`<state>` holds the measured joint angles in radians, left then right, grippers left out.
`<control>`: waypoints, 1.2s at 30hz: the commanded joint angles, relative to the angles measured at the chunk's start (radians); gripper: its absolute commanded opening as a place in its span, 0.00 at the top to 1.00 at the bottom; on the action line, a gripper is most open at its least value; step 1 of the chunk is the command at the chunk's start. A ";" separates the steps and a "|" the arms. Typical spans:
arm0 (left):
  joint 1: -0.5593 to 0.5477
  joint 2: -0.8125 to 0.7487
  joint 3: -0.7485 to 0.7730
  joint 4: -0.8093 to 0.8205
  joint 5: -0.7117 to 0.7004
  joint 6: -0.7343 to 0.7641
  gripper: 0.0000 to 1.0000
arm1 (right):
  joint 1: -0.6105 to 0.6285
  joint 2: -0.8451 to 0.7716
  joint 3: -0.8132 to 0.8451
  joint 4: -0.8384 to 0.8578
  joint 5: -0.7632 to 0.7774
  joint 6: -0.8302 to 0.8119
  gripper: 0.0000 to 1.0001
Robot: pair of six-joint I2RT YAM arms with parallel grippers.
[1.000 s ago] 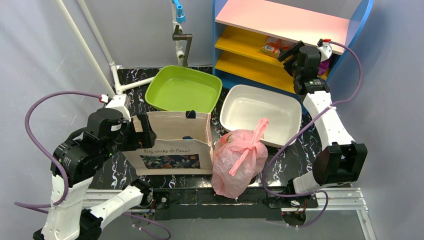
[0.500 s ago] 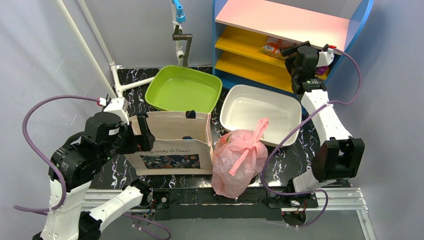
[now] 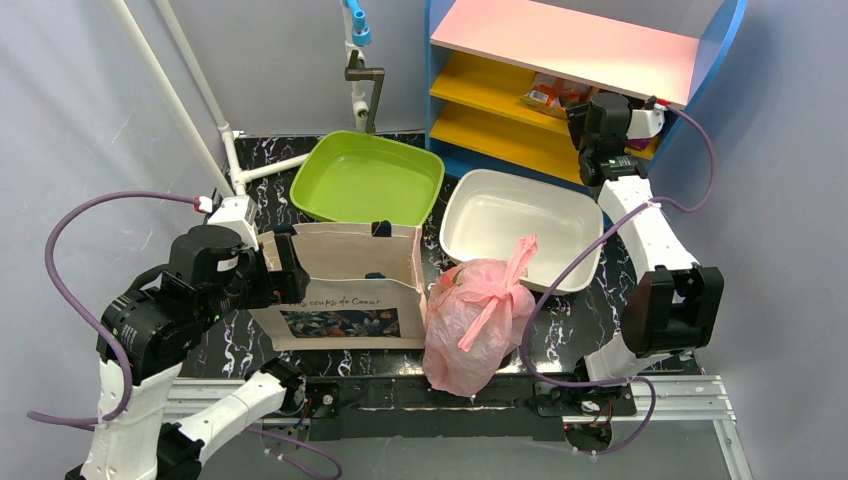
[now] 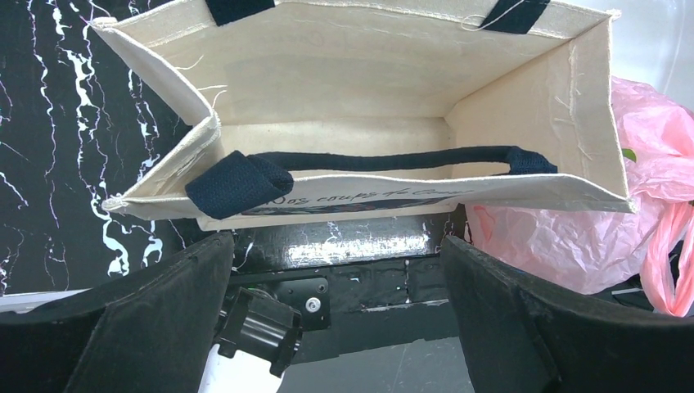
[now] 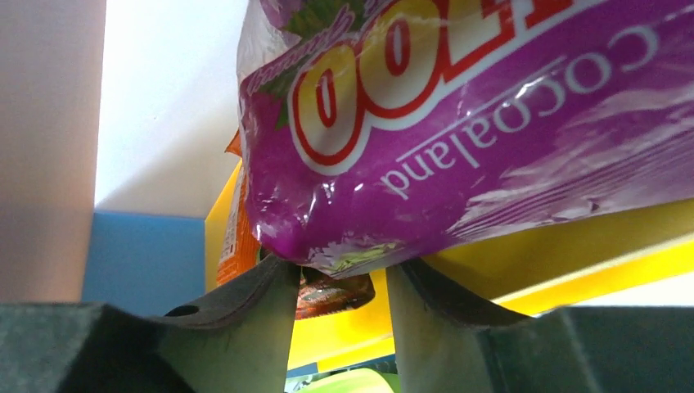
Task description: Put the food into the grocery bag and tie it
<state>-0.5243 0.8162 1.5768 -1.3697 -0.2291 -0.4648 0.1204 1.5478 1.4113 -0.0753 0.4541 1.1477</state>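
Note:
The pink grocery bag [image 3: 475, 325] stands bulging at the table's front edge, its handles knotted [image 3: 507, 288]. It also shows in the left wrist view as the pink bag [image 4: 573, 237]. The food is hidden inside it. My left gripper [image 3: 288, 265] hangs open over the near-left side of the canvas tote, and the left wrist view shows this gripper [image 4: 335, 246] with nothing between its jaws. My right gripper [image 3: 590, 105] is up at the yellow shelf. Its jaws [image 5: 340, 274] stand half apart, a tip on each side of the lower edge of a purple snack packet [image 5: 491, 123].
A beige canvas tote [image 3: 340, 290] stands open and empty left of the pink bag. Behind them sit a green tub [image 3: 365, 180] and a white tub [image 3: 510, 225]. The blue shelf unit [image 3: 560, 45] holds an orange packet [image 3: 548, 93]. White pipes [image 3: 225, 130] rise at back left.
My right arm has reached further into the shelf and its jaws have narrowed around the purple packet's edge. The left arm shifted slightly, then held still. The pink bag has not moved.

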 commanded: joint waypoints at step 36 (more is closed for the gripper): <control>0.007 0.041 0.032 -0.057 -0.129 -0.019 0.03 | 0.018 -0.255 -0.058 -0.024 -0.704 -0.189 0.99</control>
<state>-0.5243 0.8200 1.5826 -1.4033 -0.3187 -0.5076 0.1276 1.3827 1.3312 -0.1135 -0.1417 1.0088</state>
